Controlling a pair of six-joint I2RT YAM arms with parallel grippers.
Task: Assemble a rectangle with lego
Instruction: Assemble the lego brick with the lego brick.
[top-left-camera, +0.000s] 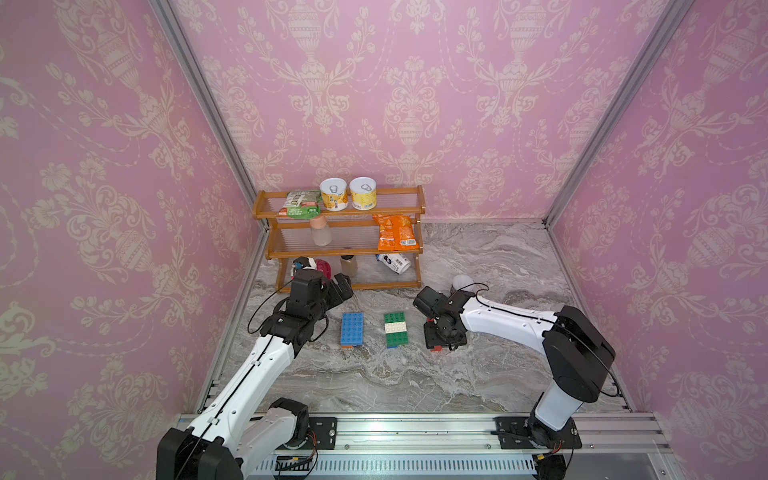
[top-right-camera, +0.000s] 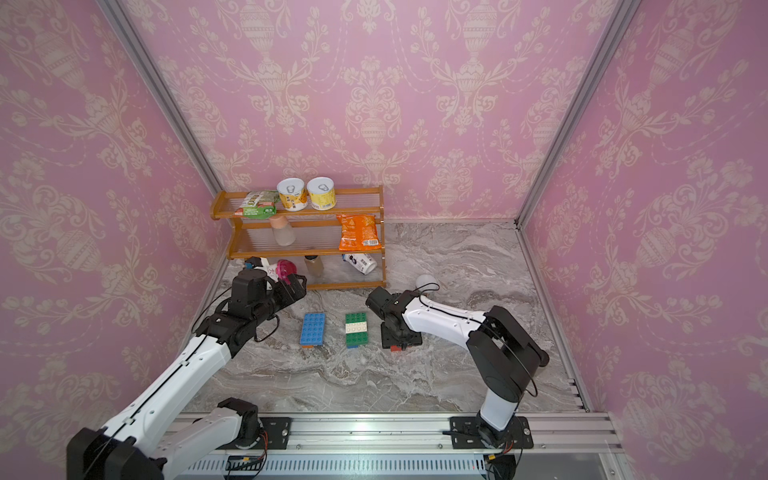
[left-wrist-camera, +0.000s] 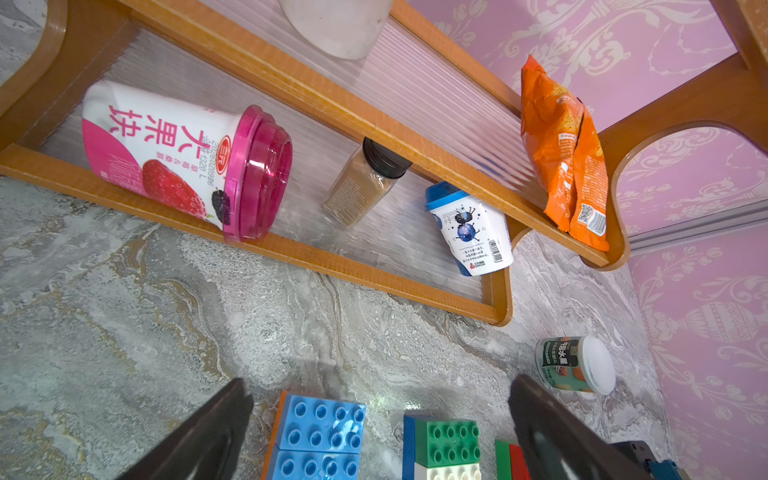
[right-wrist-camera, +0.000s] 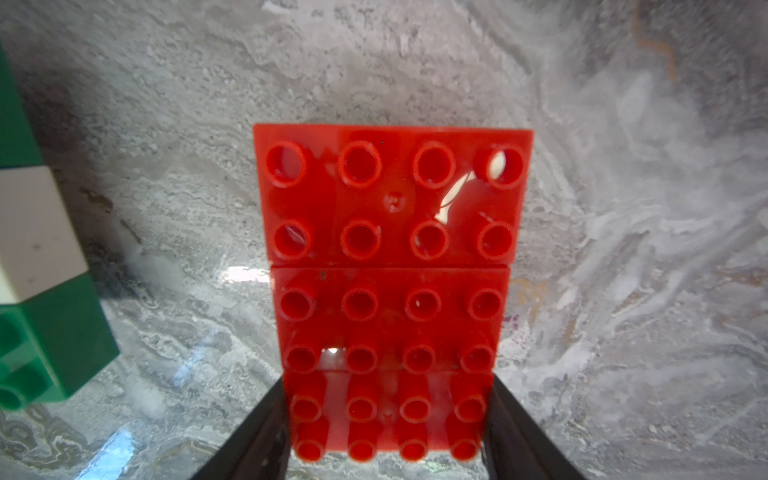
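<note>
Lego stands in three separate slabs on the marbled bench (top-left-camera: 457, 374). The red slab (right-wrist-camera: 390, 249), three bricks joined in a row with studs up, sits right under my right wrist. My right end effector (right-wrist-camera: 387, 399) is clenched on its nearest brick, with one dark finger (right-wrist-camera: 253, 440) pressed to each side. In both top views only a sliver of red shows beneath that end effector (top-left-camera: 442, 338), low at the bench. Whether the slab rests on the surface or is just off it, I cannot tell.

Just beside it but not touching lies the green-and-white slab (top-left-camera: 396, 329): green, white and green bricks in a row, with a blue layer beneath that shows from my left wrist. Further to my left, with bare bench between, lies the blue slab (top-left-camera: 352, 329) on an orange layer. These two run parallel and apart.

My left end effector (left-wrist-camera: 379, 388) is released, its jaws spread wide and holding nothing. It hovers over the bench near the foot of the wooden shelf (top-left-camera: 345, 213). A white-lidded tub (left-wrist-camera: 577, 365) stands upright on the bench just behind my right wrist.
</note>
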